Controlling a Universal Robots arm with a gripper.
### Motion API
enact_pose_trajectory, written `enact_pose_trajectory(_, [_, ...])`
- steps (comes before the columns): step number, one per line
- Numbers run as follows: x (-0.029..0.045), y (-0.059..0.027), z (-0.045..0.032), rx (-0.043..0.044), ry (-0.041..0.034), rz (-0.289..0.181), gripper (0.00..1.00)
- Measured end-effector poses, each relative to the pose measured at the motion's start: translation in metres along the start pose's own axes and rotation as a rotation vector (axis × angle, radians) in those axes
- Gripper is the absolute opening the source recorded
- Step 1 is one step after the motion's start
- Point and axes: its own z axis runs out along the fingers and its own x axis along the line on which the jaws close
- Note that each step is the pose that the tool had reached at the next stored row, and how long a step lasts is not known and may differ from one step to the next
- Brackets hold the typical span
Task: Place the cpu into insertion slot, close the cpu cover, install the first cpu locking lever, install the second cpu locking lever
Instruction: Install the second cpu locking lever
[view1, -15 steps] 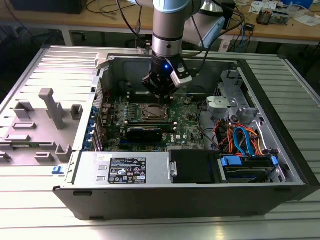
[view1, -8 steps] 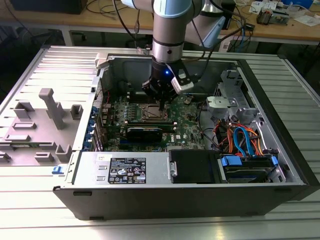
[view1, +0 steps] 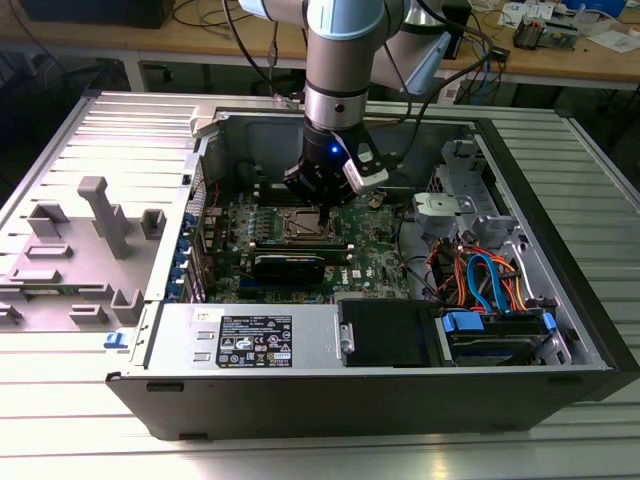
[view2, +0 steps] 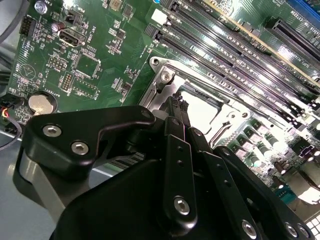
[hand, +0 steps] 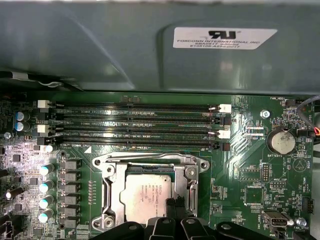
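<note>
I have the claw (hand: 175, 204) narrow, its two tips pressed together with nothing I can see between them. It is down on the green board (hand: 250, 170) inside the open computer case (view1: 400, 395), which lies flat on the ribbed table (view1: 60, 420).

The chip (hand: 147, 197) sits in the socket (view1: 298, 226), dull metal face up. The cover plate (hand: 111, 192) looks lowered around it, with the chip showing through the plate's window. In the exterior view the socket lies at about twelve o'clock from the long black card (view1: 288, 265), just beside it. I cannot tell whether either locking lever is hooked down.

In both wrist views the claw tips meet at the socket's rim, at one edge of the chip. They touch it or come very near, and I cannot make out which. Seen from the exterior view, the claw comes onto the socket at roughly its three o'clock side.

I judge the chip to be light, stiff and slick on top, and fragile underneath at its contacts. I would take it only by two opposite edges and never drag it. The cover plate looks like thin springy metal, best pushed at its free edge and not at the window, where a slip would land on the chip
</note>
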Motion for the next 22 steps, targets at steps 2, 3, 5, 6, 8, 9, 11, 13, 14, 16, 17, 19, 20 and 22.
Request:
enact_pose_trajectory(2, [0.0000,0.0000,0.0000,0.0000,0.0000,0.000,0.11])
enact_pose_trajectory(3, [0.0000,-0.0001,0.0000,0.0000,0.0000,0.000,0.11])
enact_pose_trajectory(5, [0.0000,-0.0001,0.0000,0.0000,0.0000,0.000,0.11])
enact_pose_trajectory(6, [0.0000,-0.0002,0.0000,0.0000,0.0000,0.000,0.11])
enact_pose_trajectory(8, [0.0000,-0.0002,0.0000,0.0001,0.0000,0.000,0.11])
enact_pose_trajectory(9, [0.0000,-0.0002,0.0000,0.0000,0.0000,0.000,0.11])
enact_pose_trajectory(11, [-0.0015,-0.0004,0.0000,0.0000,0.0002,0.000,0.11])
enact_pose_trajectory(13, [-0.0021,-0.0007,-0.0019,0.0001,0.0022,0.000,0.11])
enact_pose_trajectory(14, [-0.0021,-0.0011,-0.0106,0.0000,0.0021,0.000,0.11])
enact_pose_trajectory(16, [-0.0020,-0.0018,-0.0175,0.0000,0.0022,0.000,0.11])
enact_pose_trajectory(17, [-0.0020,-0.0032,-0.0189,-0.0002,0.0021,0.000,0.11])
enact_pose_trajectory(19, [-0.0019,-0.0068,-0.0189,0.0000,0.0022,0.000,0.11])
enact_pose_trajectory(20, [-0.0018,-0.0096,-0.0188,0.0001,0.0021,0.000,0.11])
enact_pose_trajectory(22, [-0.0017,-0.0144,-0.0185,0.0000,0.0025,0.000,0.11])
